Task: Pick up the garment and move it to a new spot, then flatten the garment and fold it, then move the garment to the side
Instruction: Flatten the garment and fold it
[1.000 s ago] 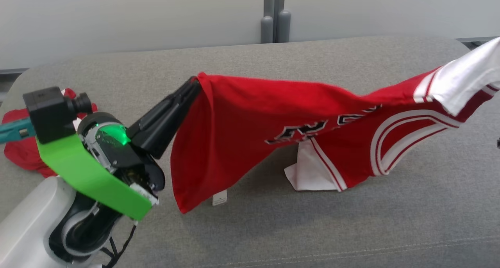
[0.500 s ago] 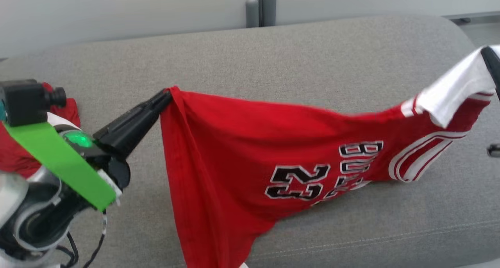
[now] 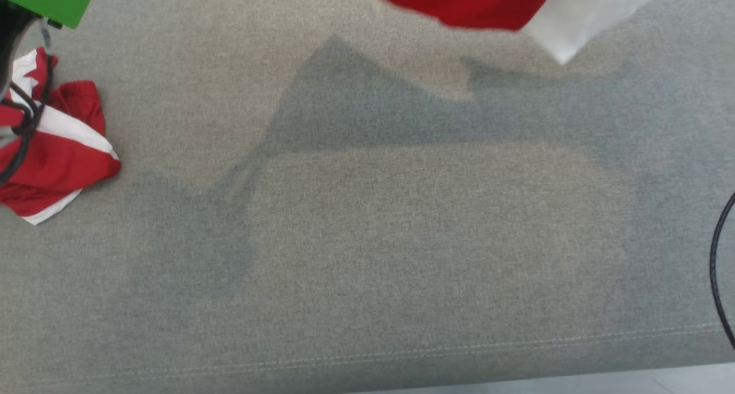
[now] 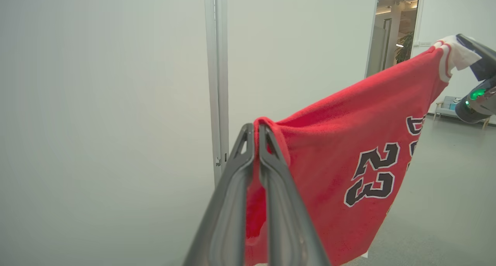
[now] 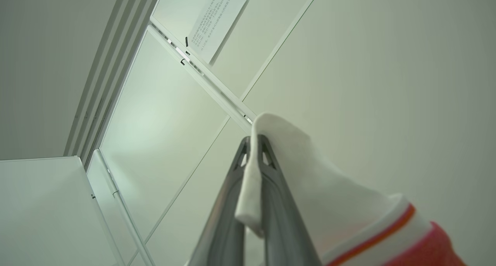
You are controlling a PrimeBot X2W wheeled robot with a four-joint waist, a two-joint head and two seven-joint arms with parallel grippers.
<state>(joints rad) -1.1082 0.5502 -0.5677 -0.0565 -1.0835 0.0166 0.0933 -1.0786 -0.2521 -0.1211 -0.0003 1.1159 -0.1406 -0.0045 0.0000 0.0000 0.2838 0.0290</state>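
Carrying step: the red jersey (image 4: 348,149) hangs stretched aloft between the left gripper (image 4: 255,127), clamped on a red edge, and the right gripper (image 5: 255,140), clamped on white trim. Next, probably: lower it flat onto the grey cushion (image 3: 367,239).

Quick count: one red number-23 jersey (image 4: 348,142), one crumpled red-and-white garment (image 3: 57,147), so two pieces of clothing total. Two grippers: left gripper (image 4: 256,130) and right gripper (image 5: 255,142). One grey cushion (image 3: 367,239), one black cable (image 3: 715,262), one printed notice (image 5: 217,23) on the wall, and four dark fingers (image 4: 232,204) altogether.
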